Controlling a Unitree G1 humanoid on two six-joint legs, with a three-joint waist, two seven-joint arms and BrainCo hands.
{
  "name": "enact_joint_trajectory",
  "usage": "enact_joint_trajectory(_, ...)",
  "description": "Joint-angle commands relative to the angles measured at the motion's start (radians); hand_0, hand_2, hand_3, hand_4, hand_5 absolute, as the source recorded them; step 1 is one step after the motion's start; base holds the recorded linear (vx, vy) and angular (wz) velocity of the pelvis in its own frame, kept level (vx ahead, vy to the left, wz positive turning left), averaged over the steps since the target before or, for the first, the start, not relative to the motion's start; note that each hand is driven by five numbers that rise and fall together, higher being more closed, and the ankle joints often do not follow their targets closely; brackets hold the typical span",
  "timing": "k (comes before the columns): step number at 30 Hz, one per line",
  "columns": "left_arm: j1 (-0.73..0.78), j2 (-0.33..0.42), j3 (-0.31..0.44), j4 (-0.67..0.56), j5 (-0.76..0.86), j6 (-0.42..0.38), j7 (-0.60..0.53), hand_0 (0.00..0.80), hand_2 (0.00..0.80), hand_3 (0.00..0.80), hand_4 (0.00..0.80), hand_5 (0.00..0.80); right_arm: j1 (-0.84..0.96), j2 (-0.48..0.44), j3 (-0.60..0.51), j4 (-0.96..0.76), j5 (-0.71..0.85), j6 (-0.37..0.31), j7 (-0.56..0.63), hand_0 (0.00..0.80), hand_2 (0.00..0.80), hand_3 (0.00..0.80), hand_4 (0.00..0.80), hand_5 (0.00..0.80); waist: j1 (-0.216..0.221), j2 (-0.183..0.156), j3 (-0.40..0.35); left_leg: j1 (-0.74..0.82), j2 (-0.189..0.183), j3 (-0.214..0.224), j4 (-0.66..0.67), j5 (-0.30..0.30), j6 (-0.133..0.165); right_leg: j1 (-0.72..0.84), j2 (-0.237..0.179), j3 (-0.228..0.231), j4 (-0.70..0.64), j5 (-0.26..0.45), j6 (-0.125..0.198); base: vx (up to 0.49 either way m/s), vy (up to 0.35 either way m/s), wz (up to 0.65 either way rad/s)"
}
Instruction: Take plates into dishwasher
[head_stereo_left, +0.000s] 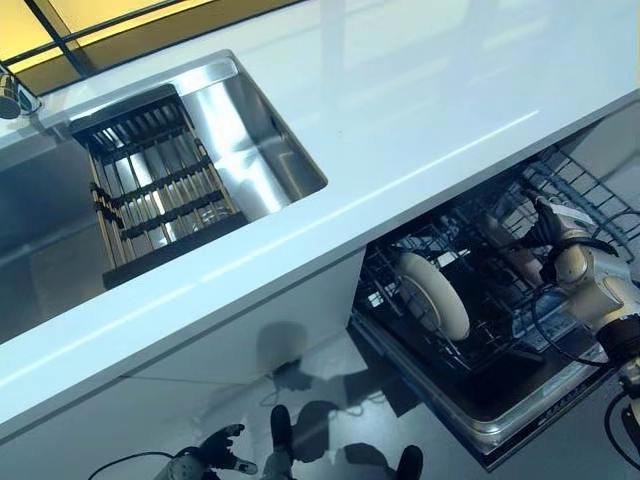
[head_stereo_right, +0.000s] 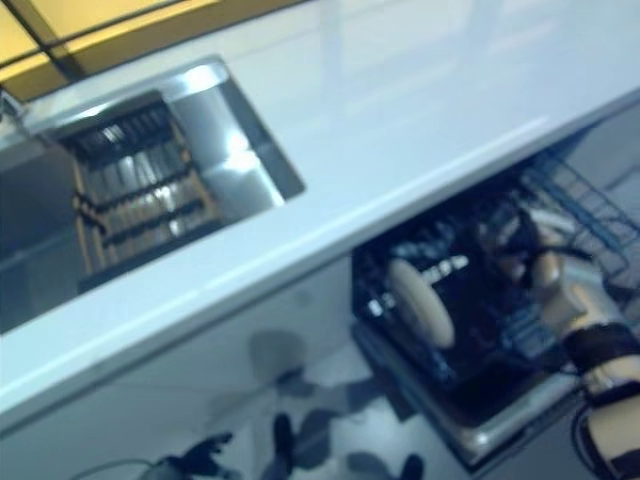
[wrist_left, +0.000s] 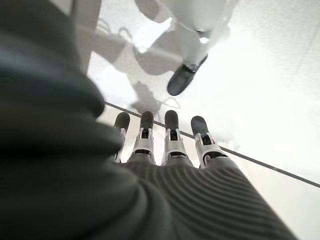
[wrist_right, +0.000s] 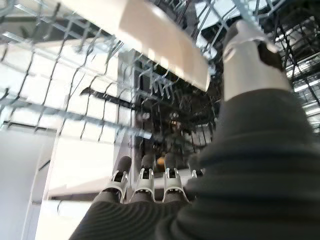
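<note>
Inside the wire rack (head_stereo_left: 585, 195), open right robot hand (head_stereo_left: 545, 228) beside round cream plate (head_stereo_left: 433, 293).

Sink (head_stereo_left: 262, 140) left in counter (head_stereo_left: 420, 90), plate (head_stereo_left: 432, 293) in dishwasher rack (head_stereo_left: 470, 330) below right

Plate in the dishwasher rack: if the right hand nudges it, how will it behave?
The plate stands on edge between the rack wires, so it would probably tip or rattle rather than slide. It looks rigid, glossy ceramic: likely slippery and chippable. The right hand is beside it.
</note>
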Motion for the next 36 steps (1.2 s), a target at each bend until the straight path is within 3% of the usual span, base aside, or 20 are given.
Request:
enact_joint_trajectory(1, 0.041, -0.016, 0.019, 0.062, 0.033, -0.016, 0.015, 0.000, 0.000, 0.000, 0.000, 0.000, 0.032, -0.103, -0.051, -0.080, 0.018, -0.041, -0.006, 0.000, 0.000, 0.000, 0.000, 0.000, -0.023, -0.025, -0.073, -0.048, -0.002, 0.031, -0.007, -0.046, 0.001, 0.013, 0.063, 0.052, 0.096, -0.124, -0.040, 0.000, 0.000, 0.00)
enact_joint_trajectory(8, 0.071, -0.034, 0.060, 0.096, 0.067, -0.019, 0.014, 0.000, 0.000, 0.000, 0.000, 0.000, 0.158, -0.122, -0.149, -0.201, 0.003, -0.059, 0.032, 0.000, 0.000, 0.000, 0.000, 0.000, -0.053, -0.053, -0.125, -0.009, -0.002, 0.056, -0.012, -0.059, -0.001, 0.049, 0.073, 0.075, 0.054, -0.105, -0.035, 0.028, 0.032, -0.12)
enact_joint_trajectory(17, 0.123, -0.066, 0.106, 0.139, 0.096, -0.029, 0.028, 0.000, 0.000, 0.000, 0.000, 0.000, 0.474, -0.059, -0.416, -0.350, 0.145, -0.048, -0.086, 0.000, 0.000, 0.000, 0.000, 0.000, -0.102, -0.076, -0.200, 0.044, -0.007, 0.094, -0.012, -0.084, 0.001, 0.096, 0.072, 0.091, 0.008, -0.083, -0.025, 0.029, 0.026, -0.07)
enact_joint_trajectory(23, 0.133, -0.087, 0.133, 0.204, 0.096, -0.048, 0.048, 0.000, 0.000, 0.000, 0.000, 0.000, 0.622, 0.084, -0.569, -0.416, 0.423, -0.059, -0.198, 0.000, 0.000, 0.000, 0.000, 0.000, -0.139, -0.066, -0.223, 0.059, -0.007, 0.103, -0.012, -0.090, -0.003, 0.106, 0.075, 0.115, 0.001, -0.085, -0.027, 0.021, 0.025, -0.06)
enact_joint_trajectory(27, 0.125, -0.097, 0.125, 0.236, 0.076, -0.063, 0.060, 0.000, 0.000, 0.000, 0.000, 0.000, 0.682, 0.213, -0.624, -0.376, 0.669, -0.121, -0.263, 0.000, 0.000, 0.000, 0.000, 0.000, -0.154, -0.050, -0.221, 0.062, -0.008, 0.109, -0.012, -0.093, -0.004, 0.105, 0.073, 0.120, -0.002, -0.084, -0.029, -0.007, 0.017, -0.10)
enact_joint_trajectory(31, 0.116, -0.109, 0.104, 0.248, 0.066, -0.066, 0.065, 0.000, 0.000, 0.000, 0.000, 0.000, 0.712, 0.334, -0.658, -0.267, 0.943, -0.180, -0.203, 0.000, 0.000, 0.000, 0.000, 0.000, -0.158, -0.031, -0.223, 0.071, -0.011, 0.113, -0.012, -0.095, -0.003, 0.114, 0.064, 0.107, -0.003, -0.085, -0.029, 0.008, -0.002, -0.02)
enact_joint_trajectory(36, 0.094, -0.114, 0.062, 0.244, 0.052, -0.072, 0.067, 0.000, 0.000, 0.000, 0.000, 0.000, 0.709, 0.423, -0.637, -0.136, 1.153, -0.194, -0.134, 0.000, 0.000, 0.000, 0.000, 0.000, -0.154, -0.002, -0.214, 0.072, -0.020, 0.105, -0.006, -0.094, -0.001, 0.118, 0.048, 0.088, 0.008, -0.090, -0.034, 0.000, 0.000, 0.00)
